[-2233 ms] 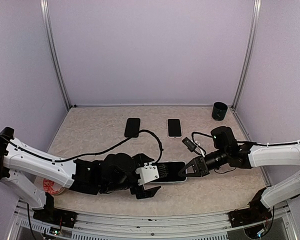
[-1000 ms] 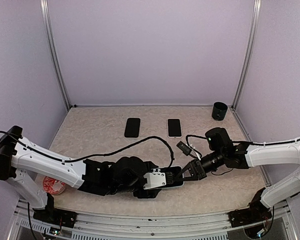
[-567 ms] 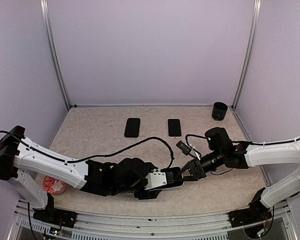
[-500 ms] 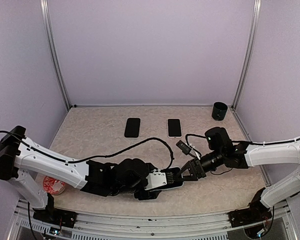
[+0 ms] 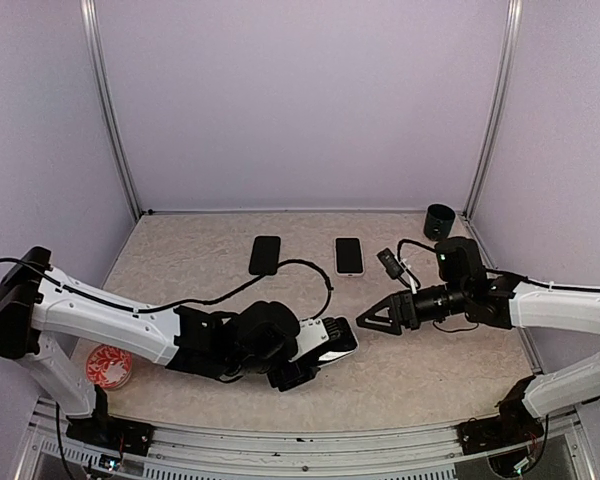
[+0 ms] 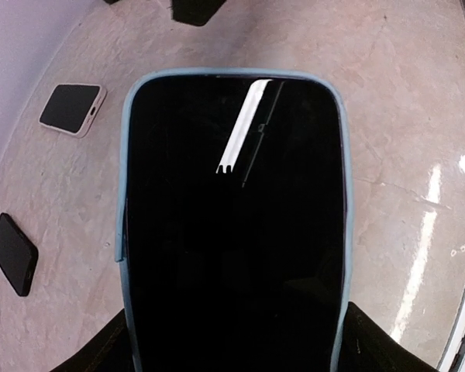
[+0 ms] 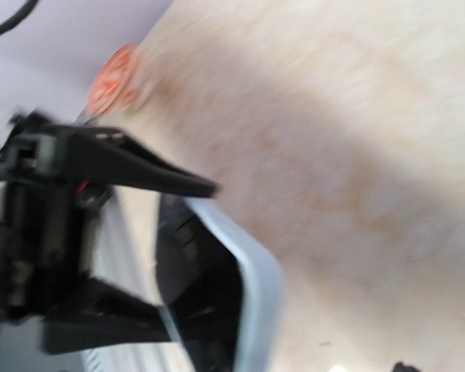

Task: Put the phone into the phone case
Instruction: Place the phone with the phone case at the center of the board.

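The phone (image 6: 232, 217) is seated in the pale blue phone case (image 7: 257, 298), dark screen up, with the blue rim showing round its top and both long sides in the left wrist view. From above, the pair sits low in the centre of the frame, angled up to the right; it is held clear of the desk (image 5: 430, 370). The left fingers (image 6: 101, 353) clamp it by its near end, one dark finger at each bottom corner of the wrist view. Just right of it, the right fingers (image 7: 139, 164) are spread wide and hold nothing, pointing at the case's far end with a gap of bare desk between; that wrist view is blurred. Further up the frame lie a black handset (image 5: 265, 254) and a white-edged handset (image 5: 349, 255), side by side and well apart. A black cup (image 5: 439, 221) stands at the upper right corner of the desk, and a red-patterned disc (image 5: 108, 365) lies at the lower left.
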`<move>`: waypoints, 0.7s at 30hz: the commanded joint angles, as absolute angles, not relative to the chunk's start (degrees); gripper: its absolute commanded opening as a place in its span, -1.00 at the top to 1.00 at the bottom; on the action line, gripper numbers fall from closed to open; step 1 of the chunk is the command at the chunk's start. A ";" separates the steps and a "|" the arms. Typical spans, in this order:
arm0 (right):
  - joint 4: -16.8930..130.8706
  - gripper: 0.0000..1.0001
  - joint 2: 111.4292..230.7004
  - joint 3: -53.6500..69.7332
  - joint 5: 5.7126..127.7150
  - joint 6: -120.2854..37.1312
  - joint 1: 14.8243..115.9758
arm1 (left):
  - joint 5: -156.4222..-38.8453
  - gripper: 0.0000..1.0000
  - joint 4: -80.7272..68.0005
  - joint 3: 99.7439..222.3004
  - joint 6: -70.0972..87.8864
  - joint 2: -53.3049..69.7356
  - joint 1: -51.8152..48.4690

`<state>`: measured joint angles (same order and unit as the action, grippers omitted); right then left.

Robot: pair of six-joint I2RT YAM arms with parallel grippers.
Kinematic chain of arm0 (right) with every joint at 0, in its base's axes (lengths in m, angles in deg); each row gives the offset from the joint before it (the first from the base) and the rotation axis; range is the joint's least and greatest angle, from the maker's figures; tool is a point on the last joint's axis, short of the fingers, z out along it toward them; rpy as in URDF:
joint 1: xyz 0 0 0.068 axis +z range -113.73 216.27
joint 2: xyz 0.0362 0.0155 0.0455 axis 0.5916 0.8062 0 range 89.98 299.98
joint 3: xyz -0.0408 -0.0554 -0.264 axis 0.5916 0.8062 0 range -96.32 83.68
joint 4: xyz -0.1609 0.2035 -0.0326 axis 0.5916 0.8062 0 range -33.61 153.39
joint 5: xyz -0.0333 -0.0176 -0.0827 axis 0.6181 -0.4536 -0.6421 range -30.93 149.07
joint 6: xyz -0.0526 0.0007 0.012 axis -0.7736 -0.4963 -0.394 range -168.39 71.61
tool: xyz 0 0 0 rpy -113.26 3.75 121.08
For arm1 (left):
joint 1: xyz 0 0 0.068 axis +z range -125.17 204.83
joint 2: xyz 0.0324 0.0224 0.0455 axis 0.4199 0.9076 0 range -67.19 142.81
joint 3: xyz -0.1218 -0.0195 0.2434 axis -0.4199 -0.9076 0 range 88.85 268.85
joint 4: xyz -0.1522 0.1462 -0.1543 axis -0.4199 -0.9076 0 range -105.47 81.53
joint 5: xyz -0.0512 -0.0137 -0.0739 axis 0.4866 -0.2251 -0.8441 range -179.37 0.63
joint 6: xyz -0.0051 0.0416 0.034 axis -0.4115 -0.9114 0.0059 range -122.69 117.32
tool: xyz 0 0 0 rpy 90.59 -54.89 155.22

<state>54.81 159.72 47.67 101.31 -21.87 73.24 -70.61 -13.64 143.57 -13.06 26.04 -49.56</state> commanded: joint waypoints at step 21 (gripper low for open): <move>61.26 -0.80 151.78 51.67 87.79 -18.72 71.50 | -71.56 0.10 -30.93 169.35 36.78 43.98 -38.65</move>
